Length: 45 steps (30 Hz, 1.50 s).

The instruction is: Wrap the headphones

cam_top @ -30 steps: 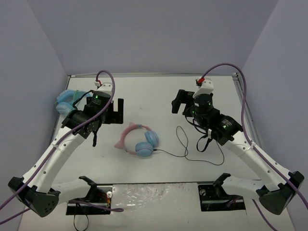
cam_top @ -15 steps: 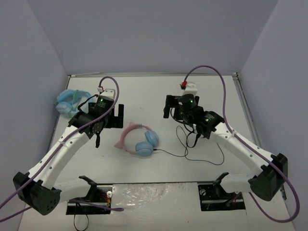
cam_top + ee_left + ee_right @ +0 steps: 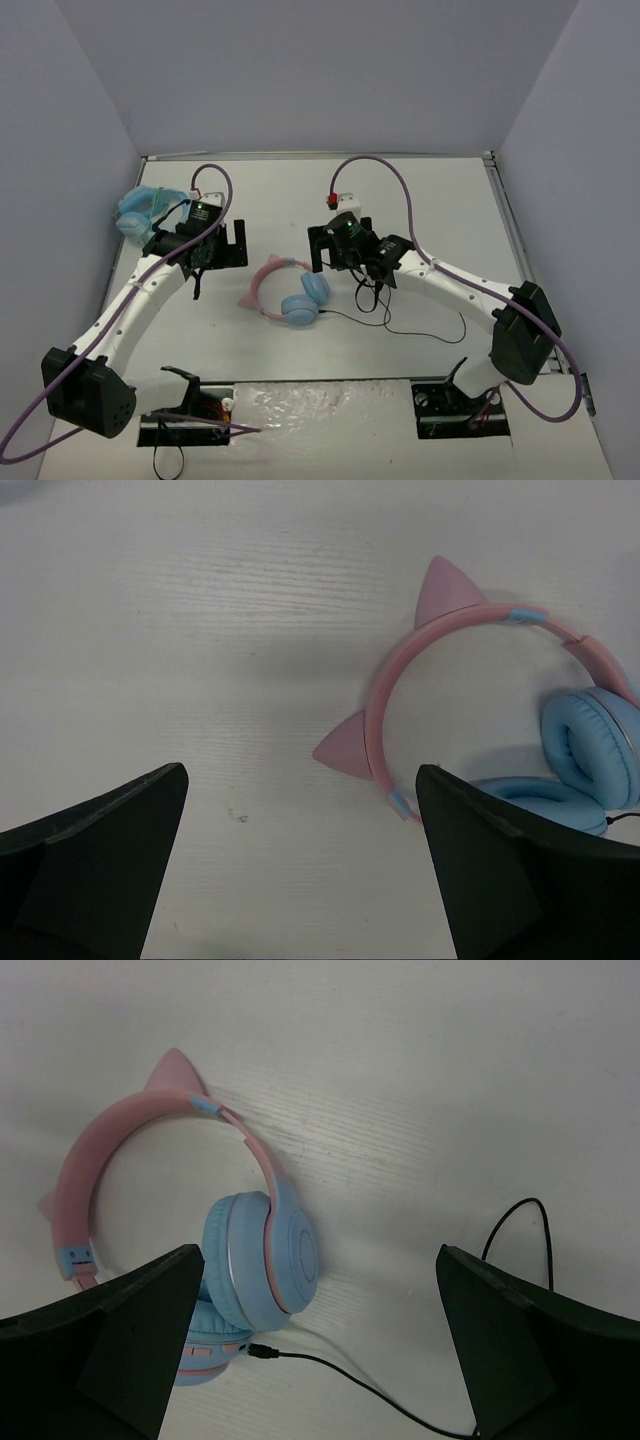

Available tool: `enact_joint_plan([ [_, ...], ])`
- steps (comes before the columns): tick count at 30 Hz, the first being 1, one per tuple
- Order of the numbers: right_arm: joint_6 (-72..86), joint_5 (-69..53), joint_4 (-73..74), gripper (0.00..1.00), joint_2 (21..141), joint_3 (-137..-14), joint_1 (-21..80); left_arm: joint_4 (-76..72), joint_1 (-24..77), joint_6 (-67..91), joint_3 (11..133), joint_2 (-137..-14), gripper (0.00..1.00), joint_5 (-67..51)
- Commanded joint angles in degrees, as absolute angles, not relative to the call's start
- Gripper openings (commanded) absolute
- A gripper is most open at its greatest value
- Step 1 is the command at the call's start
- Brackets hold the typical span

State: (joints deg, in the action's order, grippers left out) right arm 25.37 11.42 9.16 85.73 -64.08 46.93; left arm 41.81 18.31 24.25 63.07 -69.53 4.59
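The headphones [image 3: 285, 290] lie flat mid-table, with a pink cat-eared headband [image 3: 262, 277] and two light blue ear cups [image 3: 305, 298]. Their thin black cable [image 3: 400, 325] runs right from the lower cup in loose loops. My left gripper [image 3: 232, 246] is open and empty, just left of the headband; the left wrist view shows the headband [image 3: 390, 690] ahead and right of that gripper [image 3: 300, 780]. My right gripper [image 3: 322, 250] is open and empty, just above and behind the ear cups. In the right wrist view, the upper cup [image 3: 265, 1255] and the cable plug [image 3: 262, 1352] sit between that gripper's [image 3: 320, 1250] fingers.
An all-light-blue looped item [image 3: 140, 208] lies at the far left by the side wall, behind the left arm. Grey walls close the table on the left, back and right. Cable loops [image 3: 520, 1230] spread to the right of the headphones.
My right arm has swung left and now hangs over the ear cups. My left gripper has shifted slightly. The headphones and cable have not moved.
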Motion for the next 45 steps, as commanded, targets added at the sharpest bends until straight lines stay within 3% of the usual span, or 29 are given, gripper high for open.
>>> enact_joint_plan([
  [1, 24.3, 10.9, 4.7, 1.0, 88.5, -64.0, 49.2, 39.6, 17.8, 24.5, 63.9, -68.3, 0.97, 2.7],
  [21, 24.5, 14.0, 4.4, 0.99, 97.6, -63.1, 55.2, 39.6, 17.1, 24.1, 63.8, -68.3, 0.97, 1.4],
  [27, 25.4, 15.9, 4.5, 0.93, 98.4, -62.8, 55.7, 39.6, 17.0, 23.9, 63.8, -68.6, 0.97, 1.0],
  [31, 25.8, 17.5, 4.4, 0.83, 99.2, -62.7, 56.0, 39.8, 16.9, 23.6, 64.0, -68.7, 0.97, 1.1],
  [45, 28.8, 19.0, 4.6, 0.7, 97.8, -60.9, 56.3, 40.0, 16.5, 23.3, 63.6, -69.2, 0.97, 1.0],
])
